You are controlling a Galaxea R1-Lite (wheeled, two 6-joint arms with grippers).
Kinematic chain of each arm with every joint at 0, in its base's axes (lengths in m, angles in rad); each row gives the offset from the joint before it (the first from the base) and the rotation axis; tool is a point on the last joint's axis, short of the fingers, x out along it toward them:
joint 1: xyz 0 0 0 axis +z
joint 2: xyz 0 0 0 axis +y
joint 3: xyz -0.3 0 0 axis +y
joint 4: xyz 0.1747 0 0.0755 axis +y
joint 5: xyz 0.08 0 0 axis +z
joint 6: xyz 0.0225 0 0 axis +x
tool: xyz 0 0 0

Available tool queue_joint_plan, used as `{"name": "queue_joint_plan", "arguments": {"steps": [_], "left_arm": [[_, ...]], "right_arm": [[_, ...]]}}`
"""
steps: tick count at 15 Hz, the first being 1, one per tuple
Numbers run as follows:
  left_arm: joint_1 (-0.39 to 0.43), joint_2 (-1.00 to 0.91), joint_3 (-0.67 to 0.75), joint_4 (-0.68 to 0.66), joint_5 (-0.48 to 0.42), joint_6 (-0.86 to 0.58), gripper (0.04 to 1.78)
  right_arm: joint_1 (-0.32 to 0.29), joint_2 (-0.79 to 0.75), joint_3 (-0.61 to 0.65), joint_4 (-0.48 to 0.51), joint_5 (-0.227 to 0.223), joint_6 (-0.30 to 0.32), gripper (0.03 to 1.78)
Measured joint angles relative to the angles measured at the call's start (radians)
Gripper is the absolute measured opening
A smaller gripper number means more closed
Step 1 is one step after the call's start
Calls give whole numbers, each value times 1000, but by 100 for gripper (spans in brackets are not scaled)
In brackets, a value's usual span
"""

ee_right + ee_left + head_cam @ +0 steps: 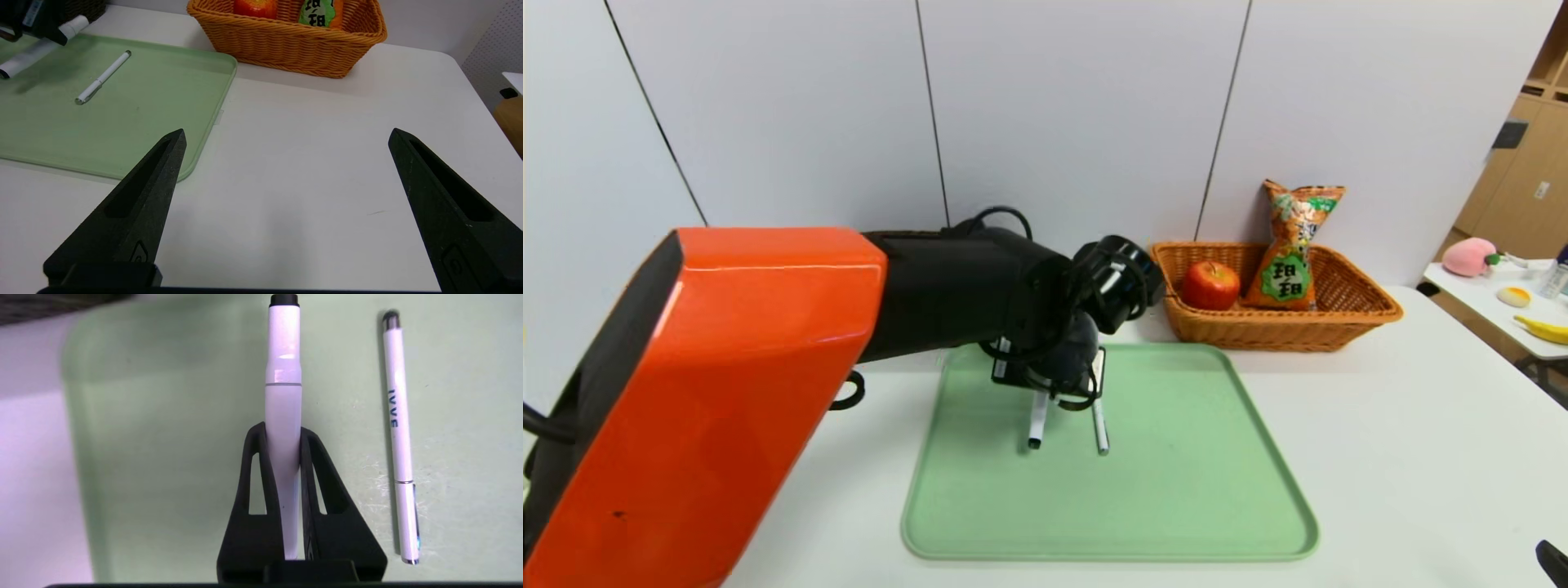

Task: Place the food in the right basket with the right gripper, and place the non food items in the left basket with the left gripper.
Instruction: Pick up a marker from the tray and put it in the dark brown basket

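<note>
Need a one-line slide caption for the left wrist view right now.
Left pincer shut on the white marker over the green tray, with a slim white pen lying alongside, apart from it.

The orange-and-black left arm reaches toward the worktop's far edge, its black left gripper (283,435) clamped on a white marker (283,416). The black right gripper (286,136) hovers near the worktop's right edge, fingers spread wide.
</note>
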Motion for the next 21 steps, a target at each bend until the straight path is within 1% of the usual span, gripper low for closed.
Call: {"name": "queue_joint_plan", "arguments": {"steps": [2, 3, 4, 5, 7, 9, 11, 12, 14, 17, 19, 21], "left_arm": [[10, -71, -1, -27, 31, 46, 18], [27, -113, -1, -64, 55, 93, 18], [61, -151, -1, -130, 84, 162, 18], [107, -181, 3, -220, 107, 241, 18], [220, -227, 30, -460, 121, 419, 18], [313, -257, 89, -710, 104, 581, 18], [374, -273, 187, -937, 72, 686, 18], [394, -277, 244, -1035, 61, 718, 18], [429, -282, 368, -1173, 36, 752, 18], [485, -273, 540, -1322, -1, 767, 18], [516, -247, 583, -1371, -4, 766, 18], [538, -205, 594, -1430, -4, 765, 18]], "right_arm": [[0, -9, 4, 8, 0, 0, 171], [0, -19, 6, 27, -1, 0, 171], [0, -32, 6, 57, -1, 0, 171], [0, -48, 5, 86, -1, -2, 171], [0, -82, -10, 143, -1, -11, 171], [0, -104, -33, 165, -1, -13, 171], [0, -114, -44, 164, -3, -14, 171], [0, -117, -49, 164, -3, -14, 171], [-1, -117, -65, 169, -3, -16, 171], [-1, -114, -79, 178, -4, -19, 171], [-1, -113, -82, 177, -4, -21, 171], [-1, -111, -83, 176, -3, -21, 171]]}}
